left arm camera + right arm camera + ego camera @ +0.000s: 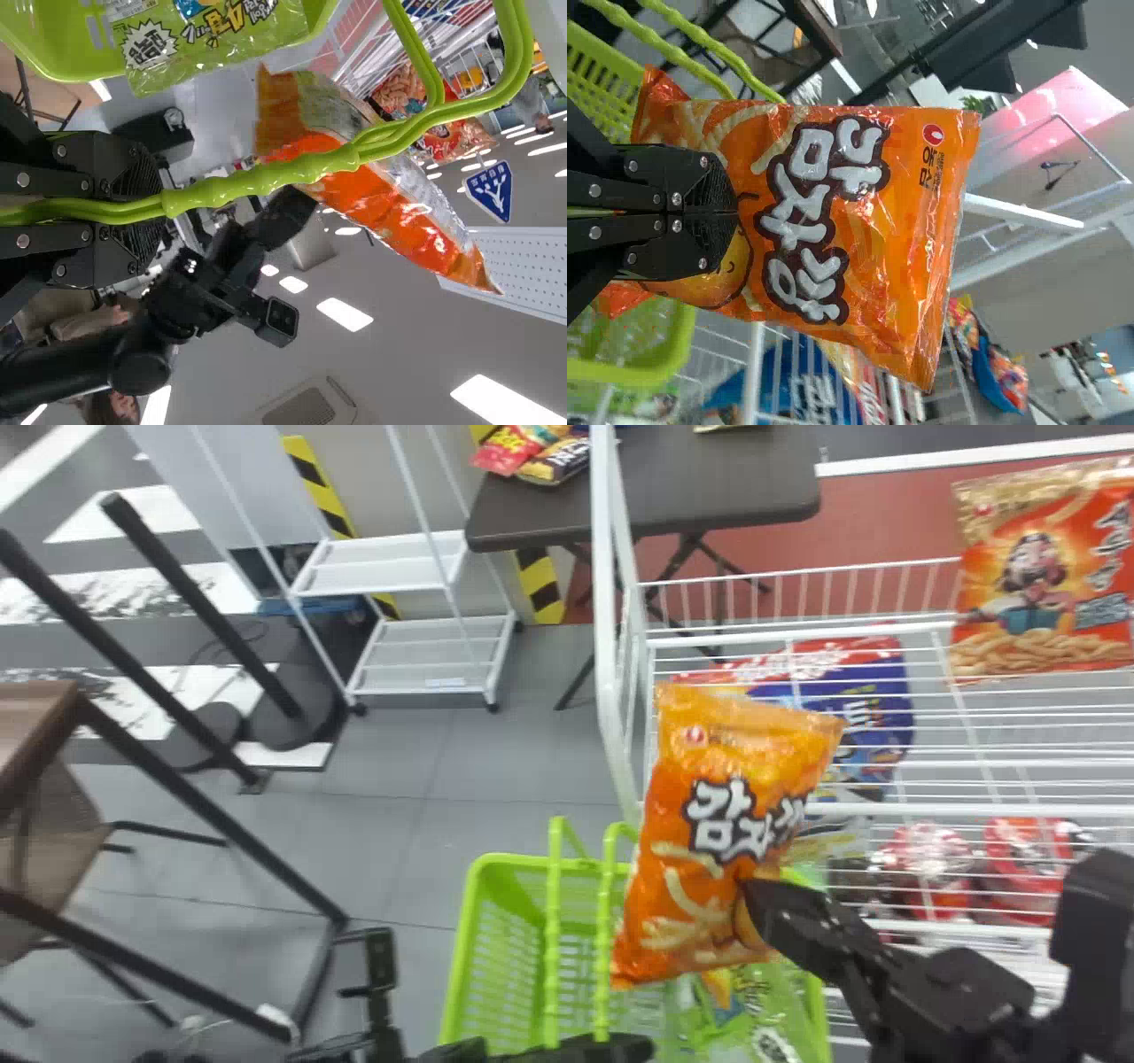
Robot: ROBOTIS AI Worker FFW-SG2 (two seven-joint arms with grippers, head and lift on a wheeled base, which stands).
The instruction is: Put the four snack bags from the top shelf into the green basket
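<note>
Head view: an orange snack bag (709, 841), printed with fries and white lettering, is held over the green basket (509, 861) by the right gripper (780, 917); the left gripper (611, 1048) is placed at the basket's handles (553, 948). Left wrist view: the handles are clamped between the jaws. Right wrist view: the bag is pinched by the jaws; a red emblem (933, 135) is shown.

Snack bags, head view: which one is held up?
The orange plastic bag with white lettering, pinched by the right gripper; the green bag inside the green basket and the gold-topped red bag are ungripped.
</note>
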